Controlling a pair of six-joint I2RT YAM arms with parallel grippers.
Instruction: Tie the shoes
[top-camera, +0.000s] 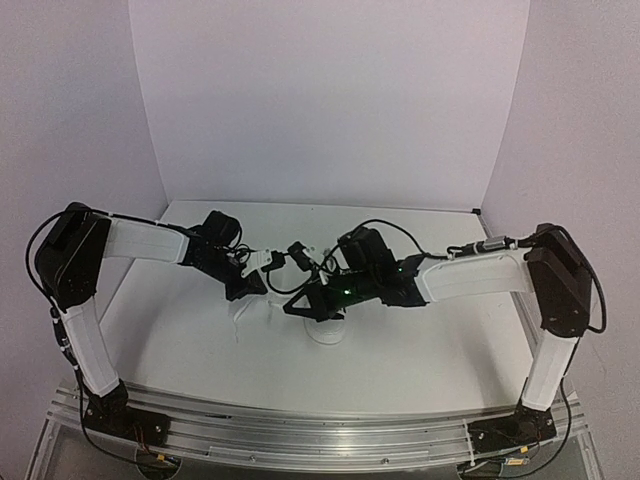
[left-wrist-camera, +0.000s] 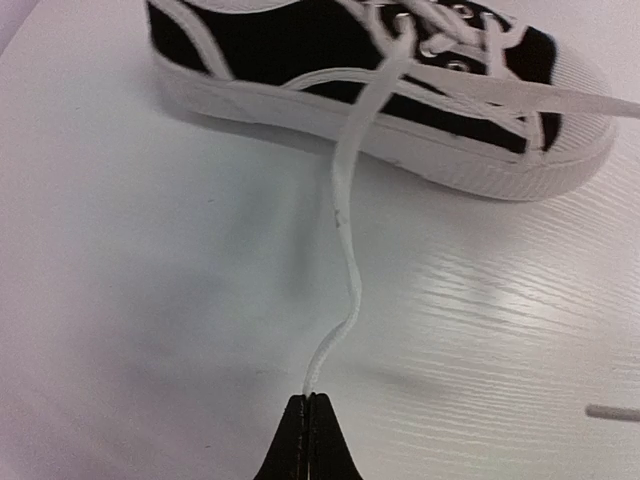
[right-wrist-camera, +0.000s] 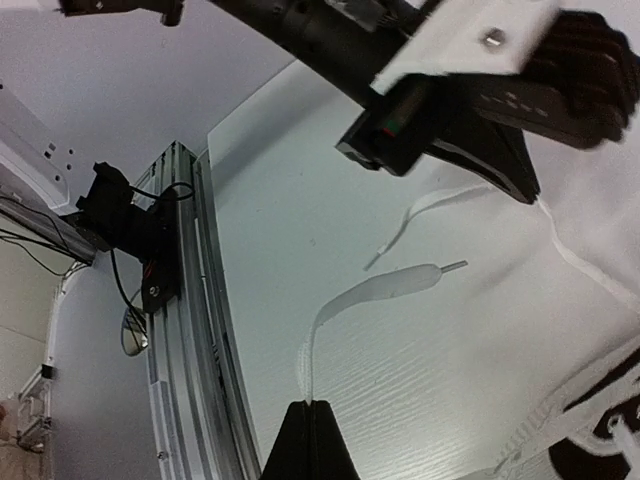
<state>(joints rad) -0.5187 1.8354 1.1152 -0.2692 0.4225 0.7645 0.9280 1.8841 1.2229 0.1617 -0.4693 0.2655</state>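
A small black canvas sneaker (left-wrist-camera: 290, 45) with a white rubber sole stands on the white tabletop (left-wrist-camera: 140, 300) between two robot arms, its laces drawn out loose to one side.

The left claw (left-wrist-camera: 308, 402) is pinched shut on one white lace (left-wrist-camera: 347, 240). That lace climbs in a slack wave from the claw's tips to the eyelets. In the left wrist view the sneaker lies ahead of this claw and well apart from it, side-on, with its toe pointing to the right of the view. A second lace (left-wrist-camera: 560, 95) stretches straight from the eyelets across the toe and out of the right edge of that view.

The right claw (right-wrist-camera: 310, 405) is clamped tight on a flat white strip of lace (right-wrist-camera: 370, 290) near its free end. The strip arcs up from the tips and ends in a thin plastic tip (right-wrist-camera: 455, 266) above the tabletop. The sneaker sits at the lower right corner of the right wrist view, near the claw.

From overhead, both claws meet near the middle of the tabletop. The sneaker is mostly hidden beneath the right arm (top-camera: 470, 275), and only its white toe cap (top-camera: 325, 330) shows on the near side.
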